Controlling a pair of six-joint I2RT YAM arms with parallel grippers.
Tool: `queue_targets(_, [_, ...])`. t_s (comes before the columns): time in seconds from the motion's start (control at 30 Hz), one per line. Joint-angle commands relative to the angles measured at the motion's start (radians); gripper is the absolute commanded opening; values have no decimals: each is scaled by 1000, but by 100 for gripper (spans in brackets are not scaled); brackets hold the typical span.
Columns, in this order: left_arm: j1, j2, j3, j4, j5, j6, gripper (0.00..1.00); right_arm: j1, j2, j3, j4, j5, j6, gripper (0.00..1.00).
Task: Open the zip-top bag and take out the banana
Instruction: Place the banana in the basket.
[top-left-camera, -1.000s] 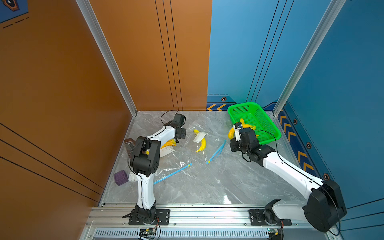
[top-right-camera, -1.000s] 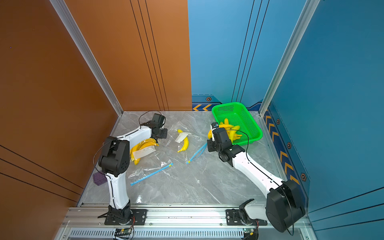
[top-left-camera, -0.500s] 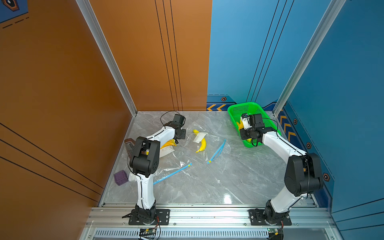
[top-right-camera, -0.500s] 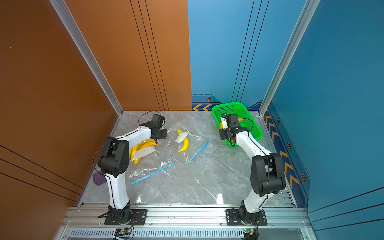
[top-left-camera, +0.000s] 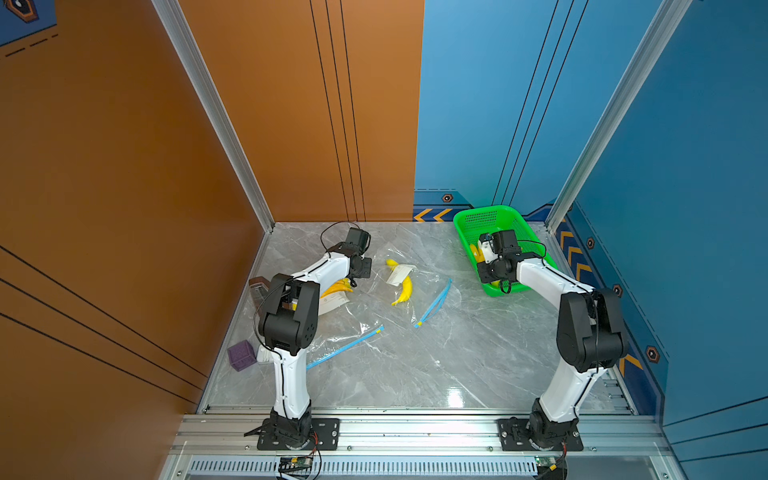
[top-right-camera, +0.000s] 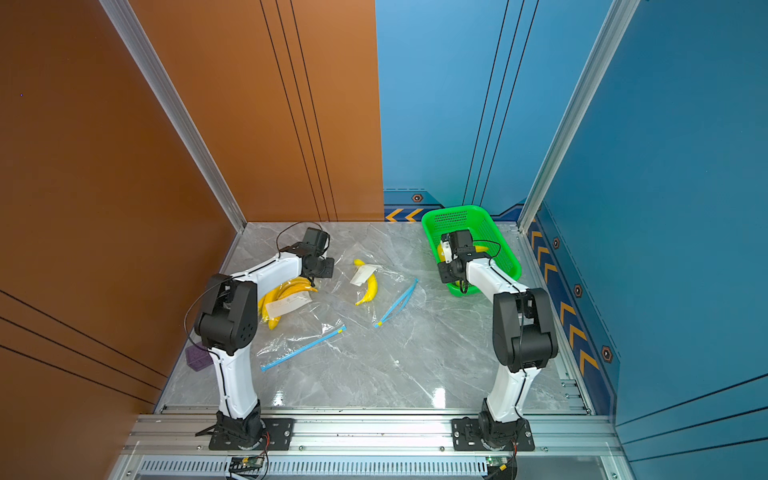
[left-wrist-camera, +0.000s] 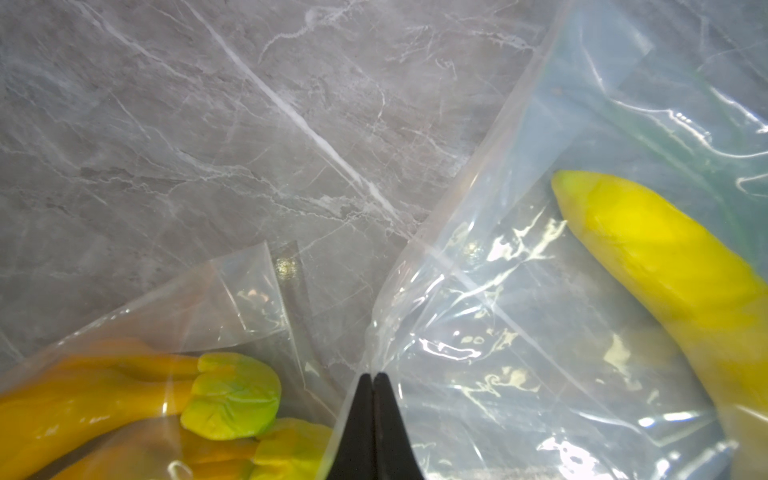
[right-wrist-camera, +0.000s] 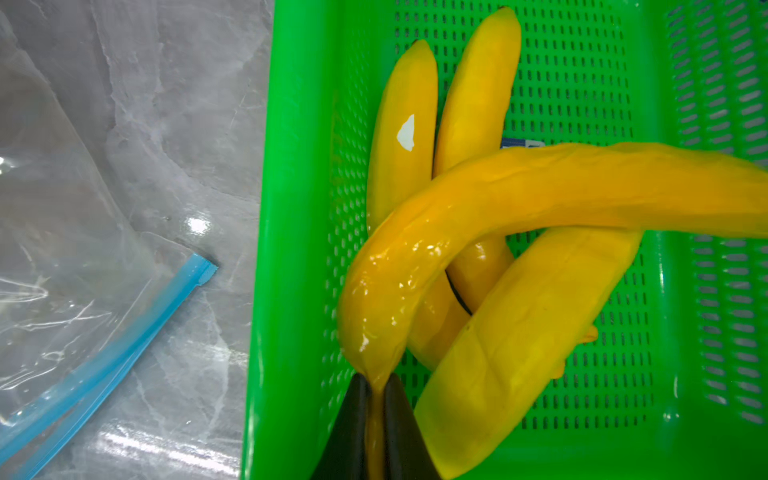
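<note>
Now the right gripper (right-wrist-camera: 376, 382) pinches a banana (right-wrist-camera: 540, 195) by its stem, basket (right-wrist-camera: 291, 166) below it; the left gripper (left-wrist-camera: 374, 380) is clenched on a bag (left-wrist-camera: 498, 291) edge.

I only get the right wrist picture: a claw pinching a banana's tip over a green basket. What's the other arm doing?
Observer: The left gripper is shut on the edge of a clear zip-top bag.
Operator: Anything inside it?
Observer: Yes, a single banana lies inside.
Operator: Any other bags?
Observer: A second bag, holding a banana bunch, lies right beside the first.
</note>
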Motion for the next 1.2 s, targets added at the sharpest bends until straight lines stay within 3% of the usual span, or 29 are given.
queue_targets(0.0, [-1, -35, -18, -18, 20, 3, 0, 39, -7, 30, -34, -17, 18, 13])
queue_targets(0.2, [0, -42, -23, -17, 17, 5, 0, 98, 42, 105, -61, -49, 15, 15])
queue_targets(0.43, [0, -55, -33, -16, 20, 6, 0, 85, 84, 159, -136, -70, -34, 19])
queue_targets(0.53, [0, -55, -33, -16, 22, 6, 0, 100, 28, 108, -122, -61, -4, 32])
queue_targets(0.63, [-4, -55, -32, -16, 28, 4, 0, 168, -43, 73, -116, 66, 65, 44])
queue_targets(0.83, [-12, -47, -28, -18, 25, 7, 0, 330, -185, -50, -80, 152, 224, 44])
queue_targets(0.97, [-12, -45, -23, -18, 20, 9, 0, 386, -273, -182, -29, 108, 334, 42])
queue_targets(1.17, [-14, -43, -23, -18, 11, 9, 0, 476, -388, -317, 18, 137, 383, 45])
